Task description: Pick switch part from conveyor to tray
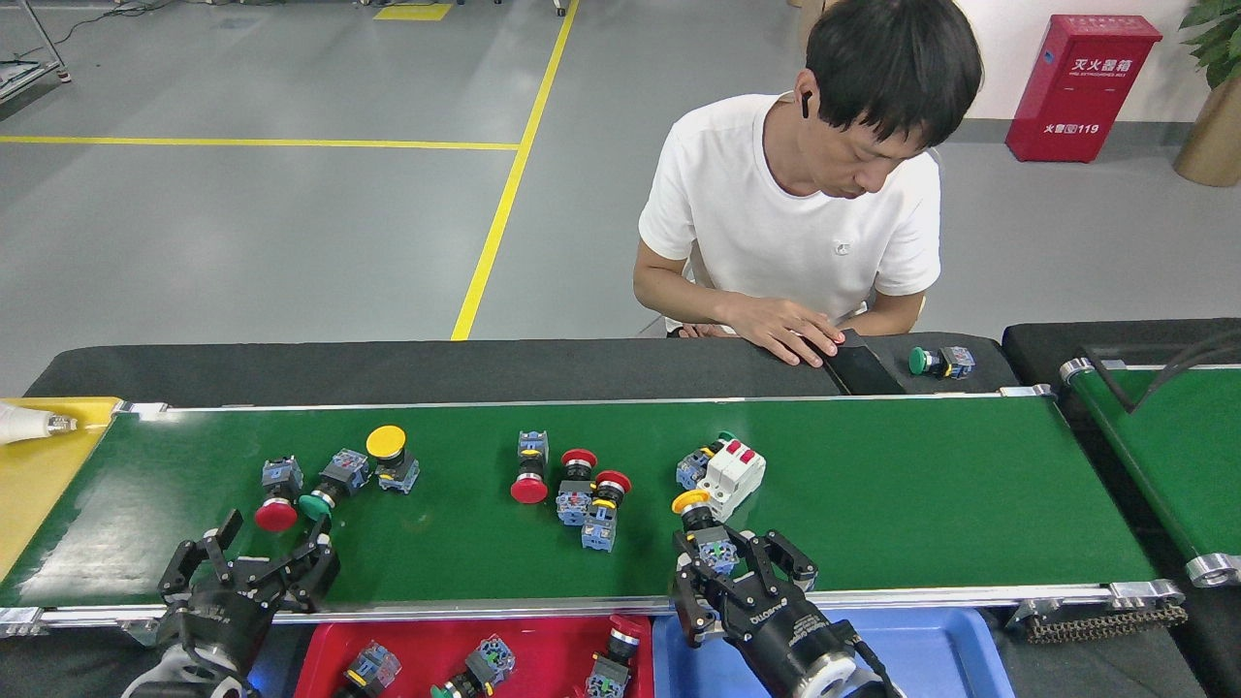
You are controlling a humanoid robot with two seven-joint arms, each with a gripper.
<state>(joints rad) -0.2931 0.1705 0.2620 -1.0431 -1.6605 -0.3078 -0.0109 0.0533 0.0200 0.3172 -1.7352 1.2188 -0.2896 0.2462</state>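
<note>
Conveyor-wise, the long glossy green belt (921, 504) carries scattered switches; shallow red plastic tray (543, 645) sits below its near rail. My right gripper (739, 572) straddles the yellow-capped push-button switch (706, 533), fingers closed on it. Left gripper (247, 572) hangs released.

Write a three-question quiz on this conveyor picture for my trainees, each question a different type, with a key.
1. True or false: the right gripper is at the yellow-capped switch part near the conveyor's near rail.
2. Which tray already holds switch parts? A. blue tray B. red tray C. yellow tray
3. Fill in: the white breaker has ___ toggles on top.

Key: 1 true; 2 B; 3 red
</note>
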